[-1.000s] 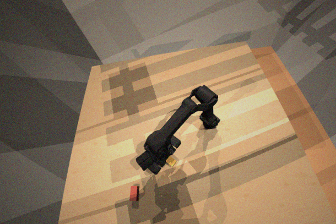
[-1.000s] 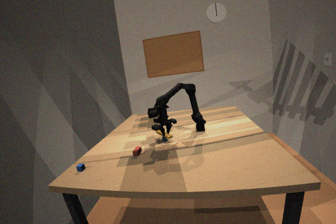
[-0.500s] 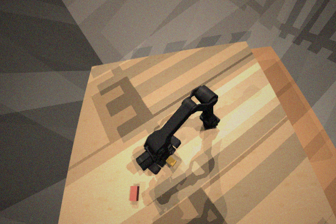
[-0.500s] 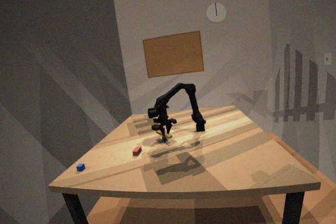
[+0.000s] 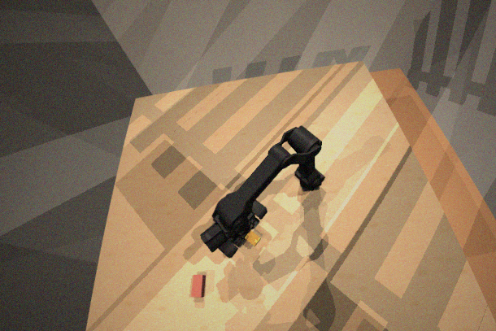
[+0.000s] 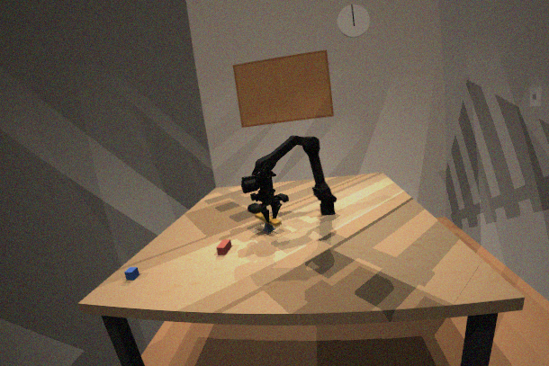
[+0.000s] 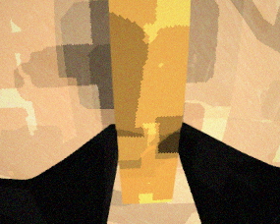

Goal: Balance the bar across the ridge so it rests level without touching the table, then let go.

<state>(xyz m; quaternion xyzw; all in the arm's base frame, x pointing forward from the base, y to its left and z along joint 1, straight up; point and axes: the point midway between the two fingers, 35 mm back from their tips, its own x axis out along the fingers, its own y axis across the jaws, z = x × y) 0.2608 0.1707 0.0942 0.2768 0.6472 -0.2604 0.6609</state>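
Observation:
My gripper (image 5: 244, 237) (image 6: 269, 218) (image 7: 147, 131) is shut on the yellow bar (image 5: 253, 238) (image 6: 262, 216) (image 7: 147, 61). In the wrist view the bar runs straight away from me between the two black fingers. In the exterior view the bar sits just above a small blue ridge (image 6: 268, 227) that stands on the wooden table (image 6: 405, 242). I cannot tell whether the bar touches the ridge. In the top view the arm hides the ridge and most of the bar; only one end of the bar shows.
A red block (image 5: 198, 285) (image 6: 223, 246) lies on the table in front of the gripper. A blue cube (image 6: 131, 273) sits near the table's front left edge. The arm's base (image 5: 311, 180) (image 6: 328, 206) stands behind the gripper.

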